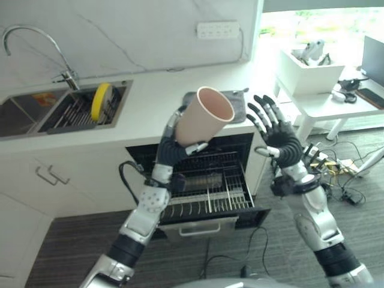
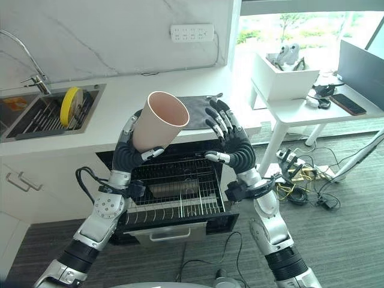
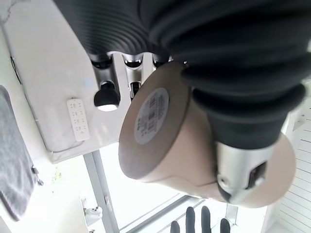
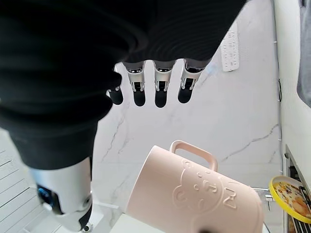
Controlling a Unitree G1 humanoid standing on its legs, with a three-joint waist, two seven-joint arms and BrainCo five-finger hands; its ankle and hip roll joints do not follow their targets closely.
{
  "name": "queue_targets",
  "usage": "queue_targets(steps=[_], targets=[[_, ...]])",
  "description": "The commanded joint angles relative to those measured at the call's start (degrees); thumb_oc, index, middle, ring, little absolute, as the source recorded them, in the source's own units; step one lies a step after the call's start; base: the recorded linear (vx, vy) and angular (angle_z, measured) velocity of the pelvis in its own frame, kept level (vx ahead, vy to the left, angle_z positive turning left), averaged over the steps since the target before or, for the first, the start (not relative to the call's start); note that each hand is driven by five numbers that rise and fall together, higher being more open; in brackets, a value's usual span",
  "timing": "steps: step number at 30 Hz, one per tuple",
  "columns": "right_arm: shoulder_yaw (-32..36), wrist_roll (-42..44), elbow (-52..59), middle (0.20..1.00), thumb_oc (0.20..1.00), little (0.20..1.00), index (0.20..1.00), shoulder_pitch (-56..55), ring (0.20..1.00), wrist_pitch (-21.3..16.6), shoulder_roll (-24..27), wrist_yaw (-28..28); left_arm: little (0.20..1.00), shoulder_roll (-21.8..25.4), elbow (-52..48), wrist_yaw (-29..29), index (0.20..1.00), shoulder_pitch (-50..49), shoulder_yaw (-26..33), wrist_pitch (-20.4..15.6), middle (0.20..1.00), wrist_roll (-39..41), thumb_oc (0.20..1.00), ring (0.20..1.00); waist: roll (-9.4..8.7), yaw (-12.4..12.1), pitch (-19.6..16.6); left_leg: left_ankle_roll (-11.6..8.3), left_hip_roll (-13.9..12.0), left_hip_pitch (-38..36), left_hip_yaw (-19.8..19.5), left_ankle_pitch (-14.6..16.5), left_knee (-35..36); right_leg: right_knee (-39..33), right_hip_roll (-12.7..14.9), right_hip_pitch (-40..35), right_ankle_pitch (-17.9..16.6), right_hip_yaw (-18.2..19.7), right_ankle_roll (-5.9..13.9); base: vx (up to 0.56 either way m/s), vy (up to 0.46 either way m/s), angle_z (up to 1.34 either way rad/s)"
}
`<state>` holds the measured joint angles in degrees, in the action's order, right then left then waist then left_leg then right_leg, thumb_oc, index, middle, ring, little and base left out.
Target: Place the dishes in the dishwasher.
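My left hand is curled round a pale pink cup, held up over the open dishwasher with its mouth tilted toward me. The left wrist view shows the cup's base with a round label and my thumb across its side. My right hand is raised beside the cup, apart from it, fingers spread straight and holding nothing. The right wrist view shows the cup's handle. The dishwasher rack is pulled out below both hands. A yellow plate stands upright in the sink rack.
A grey mat lies on the white counter behind the cup. A sink with a tap is at the left. A white side table with a box stands to the right, cables on the floor beneath.
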<state>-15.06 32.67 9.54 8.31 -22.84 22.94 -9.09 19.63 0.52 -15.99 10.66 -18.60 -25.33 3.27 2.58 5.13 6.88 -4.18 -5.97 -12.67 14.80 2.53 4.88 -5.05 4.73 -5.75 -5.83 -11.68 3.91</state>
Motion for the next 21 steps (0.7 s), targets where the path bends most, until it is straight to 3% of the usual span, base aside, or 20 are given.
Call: queue_targets(steps=[1,5,10,14,21], targets=[[1.48,5.09,1.72,1.0,1.0,1.0,1.0,3.18,1.0,1.33,-1.3,-2.57,0.2,3.53,-1.52,-0.63,0.2,5.46,-1.21,-3.78,0.2,-2.59,0.2,0.2,-2.8,-0.06,-1.19,0.0,0.48,1.99,-0.13,1.36,-3.87,2.93,5.36,-2.53,5.93,-1.31,6.57,0.0,-0.001,0.09],[0.29,14.99,1.42,1.0,1.0,1.0,1.0,3.3,1.0,7.94,-3.59,-4.99,0.2,3.8,-1.21,-0.9,0.2,5.5,-1.85,-4.49,0.2,-3.46,0.2,0.2,-2.96,-0.44,-1.25,-0.18,0.4,1.95,-0.34,1.16,-3.65,2.77,5.36,-2.79,5.93,-1.59,6.63,0.0,-0.005,0.03],[-1.71,13.58,1.5,1.0,1.0,1.0,1.0,3.63,1.0,7.86,-4.41,-4.57,0.2,4.02,-1.68,-1.7,0.2,5.76,-2.56,-5.17,0.2,-5.52,0.2,0.2,-2.91,-0.61,-1.28,-0.21,0.26,1.75,-0.41,0.83,-3.28,2.51,5.47,-2.97,5.84,-1.81,6.6,0.0,0.0,0.0],[-2.29,16.97,1.81,1.0,1.0,1.0,1.0,4.62,1.0,10.18,-4.83,-5.59,0.2,4.66,-2.82,-4.18,0.2,6.89,-3.45,-5.95,0.2,-10.35,0.2,0.2,-2.86,-0.78,-1.2,-0.23,0.34,1.7,-0.8,0.82,-3.14,2.44,5.54,-3.22,5.9,-1.92,6.7,0.0,-0.005,0.04],[-4.22,14.87,1.57,1.0,1.0,1.0,1.0,6.53,1.0,11.87,-4.6,-5.45,0.2,4.9,-3.01,-4.25,0.2,7.65,-4.61,-5.25,0.2,-9.68,0.2,0.2,-2.9,-1.15,-1.3,-0.1,0.49,1.61,-1.25,0.79,-3.06,2.61,5.72,-3.35,5.91,-1.84,6.84,0.0,-0.008,0.06]])
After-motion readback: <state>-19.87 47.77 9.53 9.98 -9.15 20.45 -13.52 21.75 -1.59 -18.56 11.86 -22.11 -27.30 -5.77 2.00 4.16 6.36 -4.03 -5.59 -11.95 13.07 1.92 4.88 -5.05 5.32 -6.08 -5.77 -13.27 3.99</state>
